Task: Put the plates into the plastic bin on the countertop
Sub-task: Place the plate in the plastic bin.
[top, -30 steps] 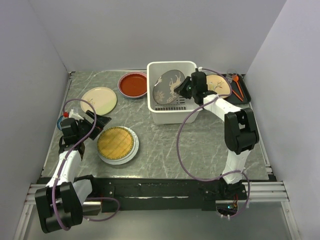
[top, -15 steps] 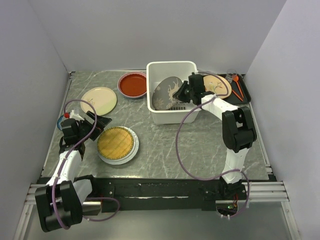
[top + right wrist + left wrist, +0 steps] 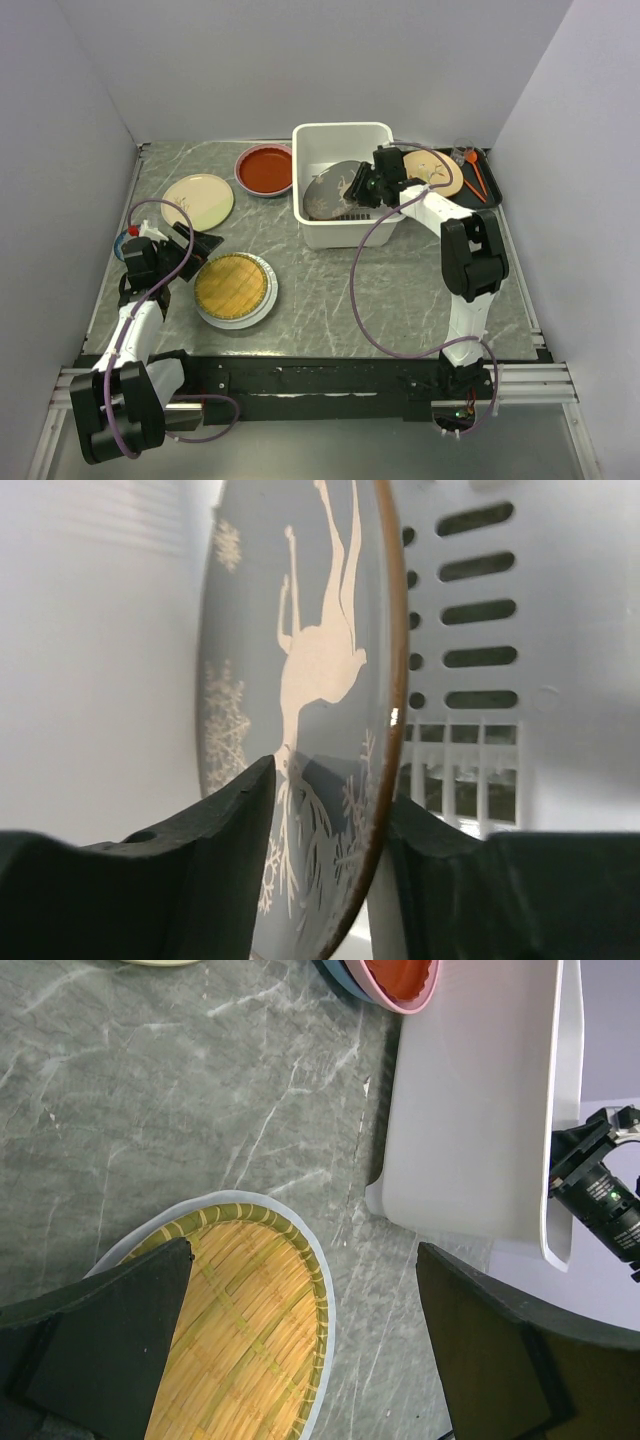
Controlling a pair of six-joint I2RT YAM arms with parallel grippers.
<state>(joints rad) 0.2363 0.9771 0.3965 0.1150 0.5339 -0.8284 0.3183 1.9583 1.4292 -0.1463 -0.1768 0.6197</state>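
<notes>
One dark plate [image 3: 330, 190] sat tilted in your bin [image 3: 350, 235], right hand [image 3: 363, 185] straddling its rim, grip unclear; other plates [image 3: 235, 285] lay outside.

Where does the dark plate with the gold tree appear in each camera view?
Top external: the dark plate is upper centre, inside the plastic bin.
Left wrist: not in it; only the bin's outer wall shows, at right.
Right wrist: centre, seen nearly edge-on.
Shared landmark: the plastic bin; its slotted bottom shows behind the plate.
</notes>
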